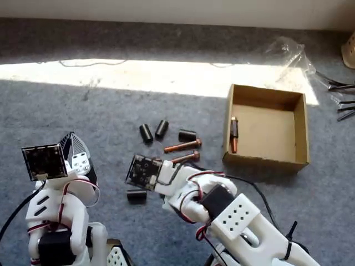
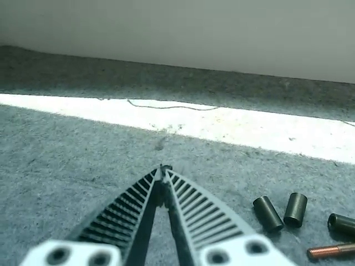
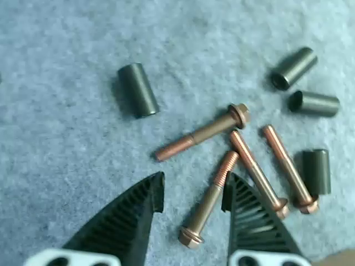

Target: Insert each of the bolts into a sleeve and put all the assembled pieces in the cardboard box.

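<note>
Several copper bolts lie fanned out on the grey carpet; one bolt (image 3: pixel 208 200) lies between the fingers of my open right gripper (image 3: pixel 194 185), which hovers just above it. Dark sleeves lie around them: one sleeve (image 3: pixel 138 90) apart, two more (image 3: pixel 293 68) (image 3: pixel 314 103) beyond the bolts, another (image 3: pixel 317 172) beside them. In the high view two bolts (image 1: pixel 182 146) show, with sleeves (image 1: pixel 146 133) behind and one (image 1: pixel 136 195) by the right arm. The cardboard box (image 1: pixel 299 130) holds one assembled piece (image 1: pixel 233 134). My left gripper (image 2: pixel 162 169) is shut and empty, off to the left (image 1: pixel 75 145).
A clear plastic bag (image 1: pixel 285 52) lies behind the box, and black strips (image 1: pixel 341 102) lie at the right edge. A sunlit band crosses the carpet at the back, with a thin wire (image 2: pixel 166 107) on it. A wall rises beyond.
</note>
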{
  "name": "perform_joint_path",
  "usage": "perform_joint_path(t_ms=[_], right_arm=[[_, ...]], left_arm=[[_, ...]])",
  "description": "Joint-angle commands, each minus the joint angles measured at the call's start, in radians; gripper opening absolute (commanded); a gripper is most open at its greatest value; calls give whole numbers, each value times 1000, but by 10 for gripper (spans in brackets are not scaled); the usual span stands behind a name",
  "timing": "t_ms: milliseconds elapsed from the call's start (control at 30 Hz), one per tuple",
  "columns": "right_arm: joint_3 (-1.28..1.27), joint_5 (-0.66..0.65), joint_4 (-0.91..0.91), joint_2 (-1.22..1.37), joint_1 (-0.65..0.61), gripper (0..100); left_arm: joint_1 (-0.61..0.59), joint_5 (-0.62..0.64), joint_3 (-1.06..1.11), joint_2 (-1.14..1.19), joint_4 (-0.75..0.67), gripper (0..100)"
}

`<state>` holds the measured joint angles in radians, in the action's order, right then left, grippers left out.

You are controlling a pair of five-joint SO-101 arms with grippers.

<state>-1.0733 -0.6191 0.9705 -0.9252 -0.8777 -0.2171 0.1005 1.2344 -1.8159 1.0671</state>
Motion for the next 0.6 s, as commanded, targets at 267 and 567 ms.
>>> perform_joint_path(t_ms=[267, 567], right_arm=[[1, -51, -137, 182, -105, 159], [99, -100, -180, 389, -107, 159]], left_arm=[[-13, -5, -56, 1, 9, 5], [-97, -2, -58, 1, 3, 5]])
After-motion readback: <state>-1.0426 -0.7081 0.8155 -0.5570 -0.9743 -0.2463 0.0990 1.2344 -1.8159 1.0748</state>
